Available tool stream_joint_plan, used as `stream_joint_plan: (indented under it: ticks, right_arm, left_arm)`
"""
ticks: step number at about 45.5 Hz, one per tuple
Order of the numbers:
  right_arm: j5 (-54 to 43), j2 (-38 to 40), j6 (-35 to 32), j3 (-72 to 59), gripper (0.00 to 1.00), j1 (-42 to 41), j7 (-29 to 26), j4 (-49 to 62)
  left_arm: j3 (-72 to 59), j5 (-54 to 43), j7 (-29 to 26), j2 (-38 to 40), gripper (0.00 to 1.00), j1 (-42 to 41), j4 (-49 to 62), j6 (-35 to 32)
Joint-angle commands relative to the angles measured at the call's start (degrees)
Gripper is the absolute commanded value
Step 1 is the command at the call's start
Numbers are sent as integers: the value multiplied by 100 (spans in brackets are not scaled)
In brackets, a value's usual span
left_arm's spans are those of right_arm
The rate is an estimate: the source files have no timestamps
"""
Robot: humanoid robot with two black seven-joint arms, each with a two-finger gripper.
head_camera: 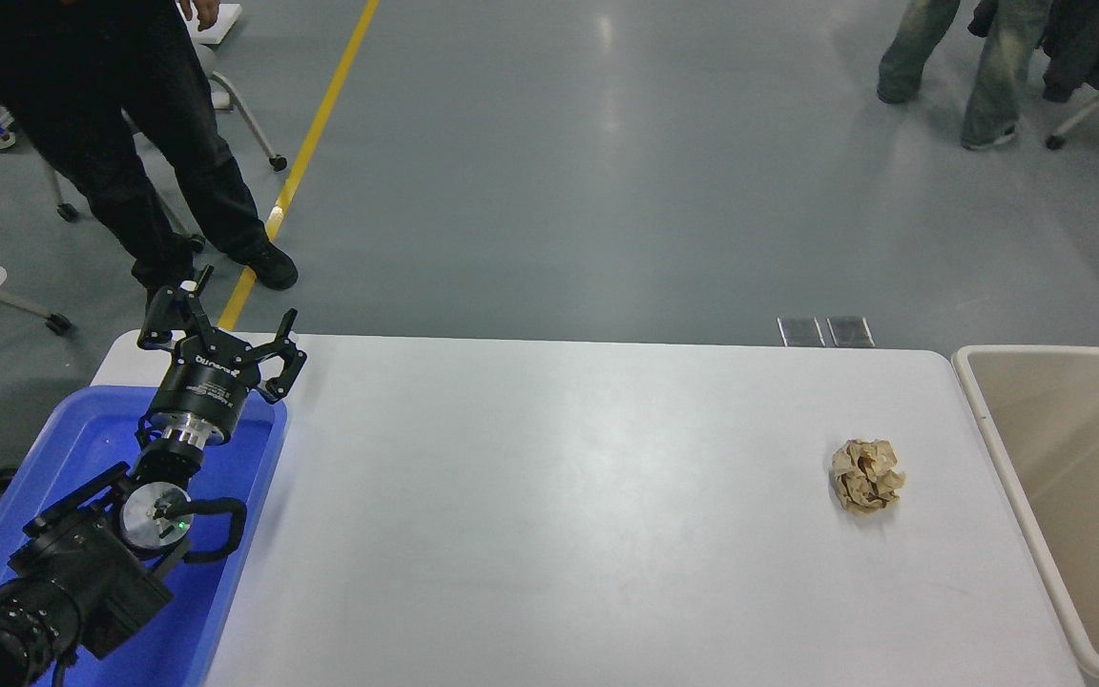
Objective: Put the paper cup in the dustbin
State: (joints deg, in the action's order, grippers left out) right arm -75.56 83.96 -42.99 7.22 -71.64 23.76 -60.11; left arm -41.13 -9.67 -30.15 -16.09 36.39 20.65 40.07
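Note:
The paper cup is not in view. The dustbin (988, 420), a large beige plastic bin with a rounded rim, stands off the table's right edge; what shows of its inside is bare. My left gripper (225, 320) is open and empty, held over the far end of a blue tray at the table's left. My right arm and gripper are out of view.
A crumpled brown paper ball (866, 475) lies on the white table (549, 496) near the right side, close to the bin. The blue plastic tray (244, 534) sits at the table's left edge under my left arm. People (139, 143) stand on the floor beyond the table.

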Motion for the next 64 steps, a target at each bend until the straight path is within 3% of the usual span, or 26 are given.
stream_joint_plan:
  ticks: [1, 16, 28, 39, 46, 64]
  right_arm:
    - [1138, -635, 54, -124, 0, 71, -20, 1650]
    - [4663, -1909, 98, -1521, 0, 879, -91, 3769]
    - [6606, -2542, 800, -1716, 0, 1600, -635, 4042]
    - [7432, -3368, 2136, -1654, 0, 2329, -1171, 4060]
    - [8285, -3940, 3366, -1645, 0, 2585, -1856, 4191]
    - [8901, -4854, 4703, -522, 0, 2962, -2999, 4806]
  left_arm:
    - [0, 0, 0, 1, 100, 0, 0, -8]
    - [0, 0, 0, 9, 100, 0, 0, -34]
    - [0, 0, 0, 9, 100, 0, 0, -43]
    - [0, 0, 0, 9, 100, 0, 0, -43]
    - [0, 0, 0, 9, 100, 9, 0, -43]
    - [0, 0, 0, 9, 100, 0, 0, -43]
